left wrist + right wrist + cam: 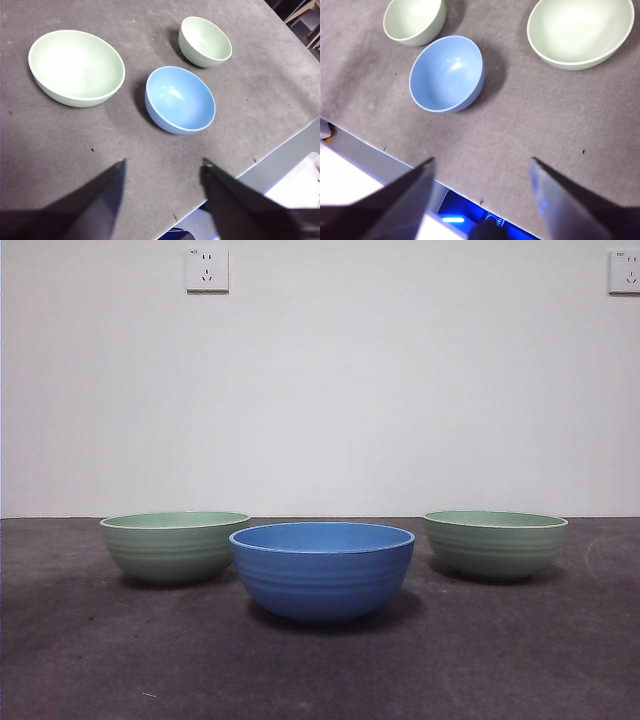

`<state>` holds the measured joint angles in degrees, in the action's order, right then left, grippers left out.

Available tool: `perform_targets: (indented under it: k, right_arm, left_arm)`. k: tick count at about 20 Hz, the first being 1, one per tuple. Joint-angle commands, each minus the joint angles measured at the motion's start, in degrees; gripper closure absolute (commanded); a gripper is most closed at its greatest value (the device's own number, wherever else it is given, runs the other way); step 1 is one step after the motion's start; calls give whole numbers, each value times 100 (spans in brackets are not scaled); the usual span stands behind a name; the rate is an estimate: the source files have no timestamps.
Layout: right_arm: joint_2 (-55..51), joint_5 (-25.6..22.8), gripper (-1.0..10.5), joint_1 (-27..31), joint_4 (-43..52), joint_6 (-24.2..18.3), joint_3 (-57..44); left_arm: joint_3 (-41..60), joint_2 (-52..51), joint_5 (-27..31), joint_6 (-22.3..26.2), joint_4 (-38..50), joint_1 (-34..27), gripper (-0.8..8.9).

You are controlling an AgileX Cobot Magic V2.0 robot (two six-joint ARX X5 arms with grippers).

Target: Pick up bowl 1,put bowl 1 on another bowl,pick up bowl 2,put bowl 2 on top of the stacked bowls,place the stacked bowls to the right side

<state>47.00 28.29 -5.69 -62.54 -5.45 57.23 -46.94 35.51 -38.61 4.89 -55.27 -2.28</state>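
Note:
Three bowls stand apart on the dark table. The blue ridged bowl (322, 570) (180, 100) (447, 72) is in the middle, nearest the front. One pale green bowl (175, 545) (75, 67) (415, 19) stands to its left and a second pale green bowl (495, 543) (205, 41) (580, 30) to its right. Which green one is bowl 1 or bowl 2 I cannot tell. My left gripper (162, 167) is open and empty, high above the table's front edge near the left green bowl. My right gripper (482, 162) hovers likewise on the right green bowl's side, open and empty. Neither arm shows in the front view.
The table's front edge (280, 145) (365, 145) runs just below both grippers, with pale surfaces (300, 185) beyond it. A white wall with two sockets (207, 269) stands behind the table.

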Motion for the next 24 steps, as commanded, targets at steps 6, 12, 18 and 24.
perform_targets:
  k: [6,12,18,24]
  right_arm:
    - [96,-160,381,-11,166,330,20]
    - [442,-514,383,-11,774,813,22]
    - [1248,-942,384,-11,1663,1147,28]
    - [2422,-1246,389,-9,2507,1355,50]
  left_arm:
    - [-24,-7,-35,-42,33,11,261]
    - [-26,-7,-39,-42,31,11,261]
    - [-26,-7,-42,-42,22,11,261]
    - [-26,-7,-44,-42,9,11,261]
